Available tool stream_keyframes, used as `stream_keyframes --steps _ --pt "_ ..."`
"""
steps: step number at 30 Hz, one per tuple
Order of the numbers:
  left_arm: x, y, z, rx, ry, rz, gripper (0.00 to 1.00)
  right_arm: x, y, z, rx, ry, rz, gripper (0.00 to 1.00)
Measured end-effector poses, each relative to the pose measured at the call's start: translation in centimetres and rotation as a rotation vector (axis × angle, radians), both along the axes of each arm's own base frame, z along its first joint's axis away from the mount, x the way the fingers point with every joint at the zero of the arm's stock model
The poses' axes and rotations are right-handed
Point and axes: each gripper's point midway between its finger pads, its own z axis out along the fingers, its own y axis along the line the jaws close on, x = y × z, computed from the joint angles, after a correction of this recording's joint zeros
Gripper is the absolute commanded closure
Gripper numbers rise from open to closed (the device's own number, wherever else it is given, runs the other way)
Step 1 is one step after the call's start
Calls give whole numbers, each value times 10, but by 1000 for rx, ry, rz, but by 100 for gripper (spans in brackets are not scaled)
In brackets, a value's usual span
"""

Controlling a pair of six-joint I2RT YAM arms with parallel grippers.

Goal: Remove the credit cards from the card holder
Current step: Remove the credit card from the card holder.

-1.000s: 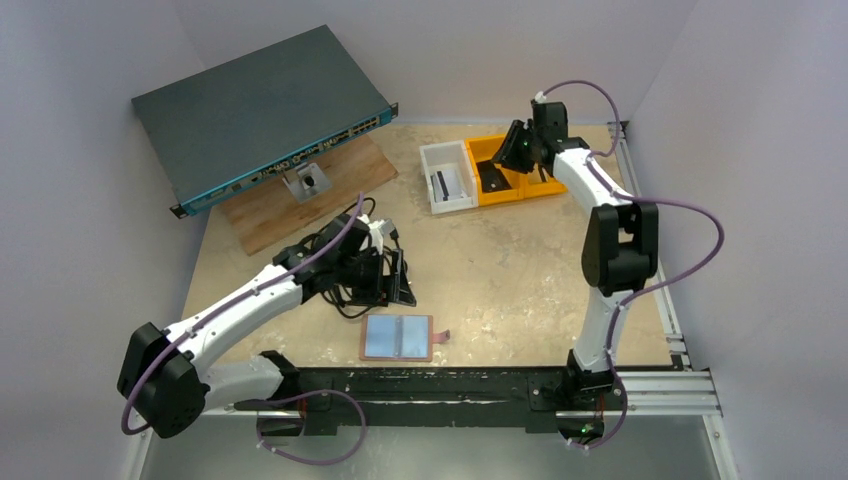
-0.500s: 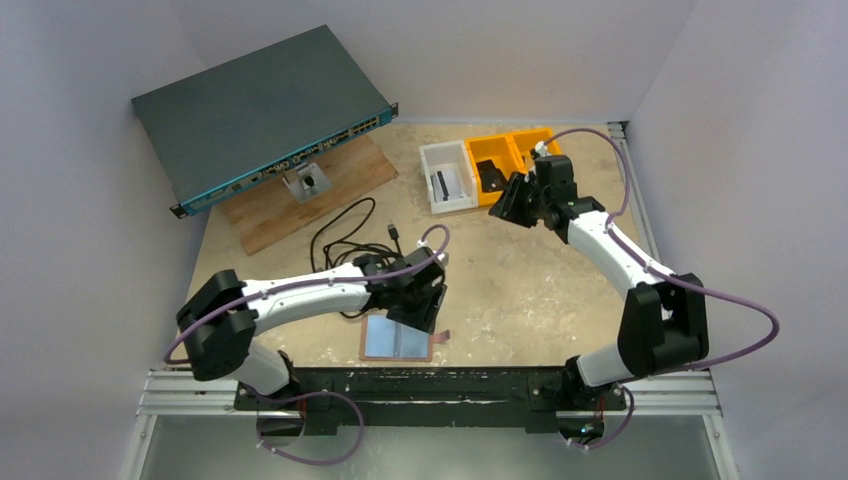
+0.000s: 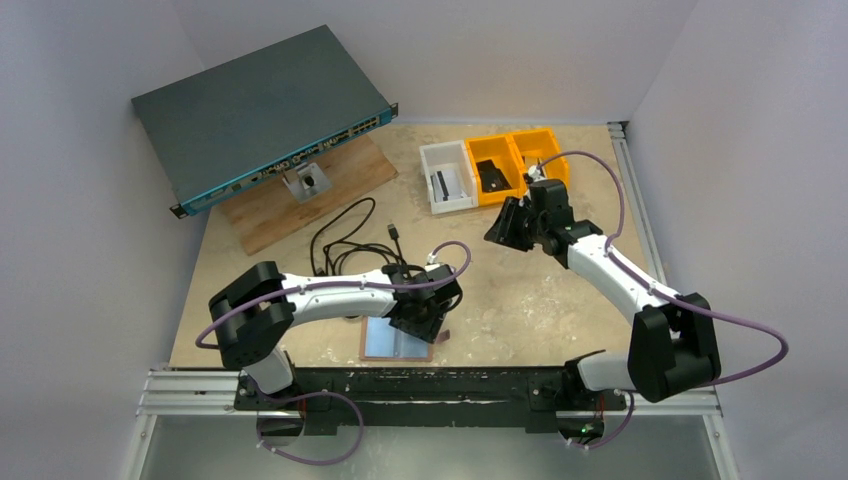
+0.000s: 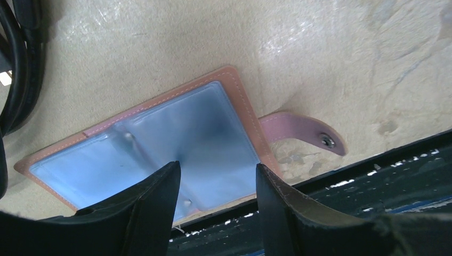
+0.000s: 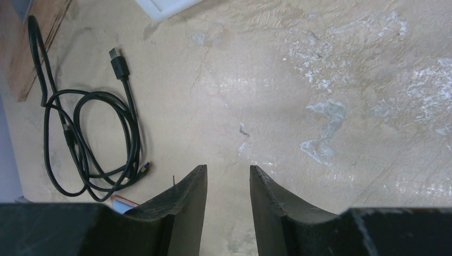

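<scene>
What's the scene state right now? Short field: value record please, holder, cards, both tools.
card holder: lying open and flat near the table's front edge, clear pockets up, snap tab out to one side
cards: one with a black stripe in the white bin; dark item in the orange bin, cannot tell what
left tool: jaws apart over the holder's pockets, nothing between them
right tool: jaws apart above bare table, holding nothing
other: black cable coiled left of centre
</scene>
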Motion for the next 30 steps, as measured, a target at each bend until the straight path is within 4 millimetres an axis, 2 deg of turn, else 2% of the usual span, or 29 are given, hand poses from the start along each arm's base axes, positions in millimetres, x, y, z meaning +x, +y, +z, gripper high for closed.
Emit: stream_keyframes --steps 4,8,14,18,21,23,26,30 --pt "-4 8 -7 26 2 4 49 -4 0 -5 -4 12 2 65" --pt "-4 10 -13 43 0 12 58 -5 1 -6 -4 12 8 65" --pt "-2 10 -13 58 -8 12 87 -8 5 -5 -1 10 20 66" --pt "0 9 -12 65 -11 13 97 -11 7 3 10 -11 25 66" --pt "3 10 -11 59 -6 26 100 -18 11 6 19 -22 39 66" --pt "9 6 -9 29 -6 41 100 -27 19 5 26 -16 61 66" --pt "21 -3 -2 -66 -21 75 100 -48 41 -1 40 10 131 66" --pt "31 5 12 -181 -42 123 100 -90 79 -17 66 64 252 67"
